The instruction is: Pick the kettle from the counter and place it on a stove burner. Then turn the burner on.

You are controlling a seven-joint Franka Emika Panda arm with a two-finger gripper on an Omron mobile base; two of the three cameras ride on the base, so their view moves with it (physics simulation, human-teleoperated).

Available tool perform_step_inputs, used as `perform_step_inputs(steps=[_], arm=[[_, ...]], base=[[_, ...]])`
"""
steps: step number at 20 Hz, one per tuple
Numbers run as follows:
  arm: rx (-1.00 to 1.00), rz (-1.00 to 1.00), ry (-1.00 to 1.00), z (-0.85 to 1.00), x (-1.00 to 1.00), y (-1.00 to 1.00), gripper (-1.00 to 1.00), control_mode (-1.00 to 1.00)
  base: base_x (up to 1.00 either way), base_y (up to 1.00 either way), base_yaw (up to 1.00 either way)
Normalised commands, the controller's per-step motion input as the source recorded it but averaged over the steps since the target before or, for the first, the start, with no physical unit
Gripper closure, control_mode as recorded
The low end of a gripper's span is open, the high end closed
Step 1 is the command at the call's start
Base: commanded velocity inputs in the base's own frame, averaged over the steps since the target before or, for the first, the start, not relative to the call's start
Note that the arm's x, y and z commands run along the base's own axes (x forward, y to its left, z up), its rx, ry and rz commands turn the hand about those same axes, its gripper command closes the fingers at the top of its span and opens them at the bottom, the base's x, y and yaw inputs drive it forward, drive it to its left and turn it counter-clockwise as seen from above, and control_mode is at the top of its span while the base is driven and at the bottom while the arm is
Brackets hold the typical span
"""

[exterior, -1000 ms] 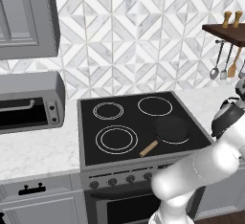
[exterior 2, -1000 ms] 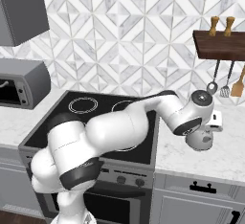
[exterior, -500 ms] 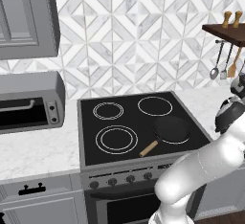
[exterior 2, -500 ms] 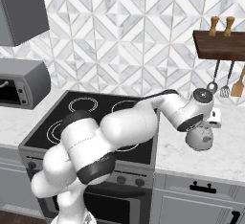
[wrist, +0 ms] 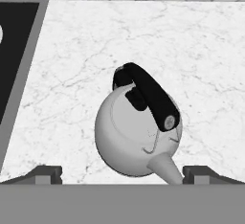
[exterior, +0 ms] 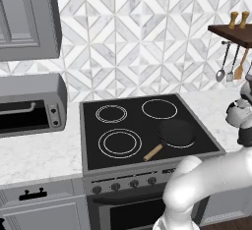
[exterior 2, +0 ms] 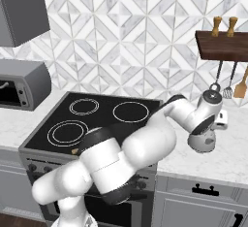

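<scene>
Hovering wide-jawed, the gripper (wrist: 122, 173) flanks the kettle (wrist: 136, 137); a frying pan (exterior: 175, 133) occupies the burner (exterior: 178, 136)

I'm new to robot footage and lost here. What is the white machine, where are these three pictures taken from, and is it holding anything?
The white machine is a robot arm in a rendered kitchen. Two pictures come from cameras on its base, behind it to the left and right. The third looks along its gripper, whose dark fingertips stand wide open. It holds nothing. Right below the gripper, a silver kettle sits on the marble counter, beside the black cooktop. A frying pan rests on one burner.
</scene>
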Motion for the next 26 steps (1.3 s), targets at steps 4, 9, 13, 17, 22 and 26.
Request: perform_step_inputs(steps=[4, 9, 13, 17, 22, 26], arm=[[0.0, 0.02, -0.05, -0.22, 0.03, -0.04, -1.0, -1.0], [0.0, 0.08, -0.09, -0.15, 0.06, -0.01, -1.0, -1.0], [0.0, 0.08, -0.07, -0.11, 0.1, -0.19, -1.0, -1.0], [0.0, 0.05, -0.01, -0.05, 0.16, -0.19, -1.0, -1.0], [0.0, 0.03, 0.0, -0.01, 0.35, -0.15, -1.0, -1.0], [0.0, 0.04, 0.0, -0.1, 0.31, -0.17, -1.0, -1.0]], base=[[0.0, 0.0, 0.0], [0.0, 0.0, 0.0], [0.0, 0.0, 0.0], [0.0, 0.0, 0.0], [0.0, 0.0, 0.0], [0.0, 0.0, 0.0]])
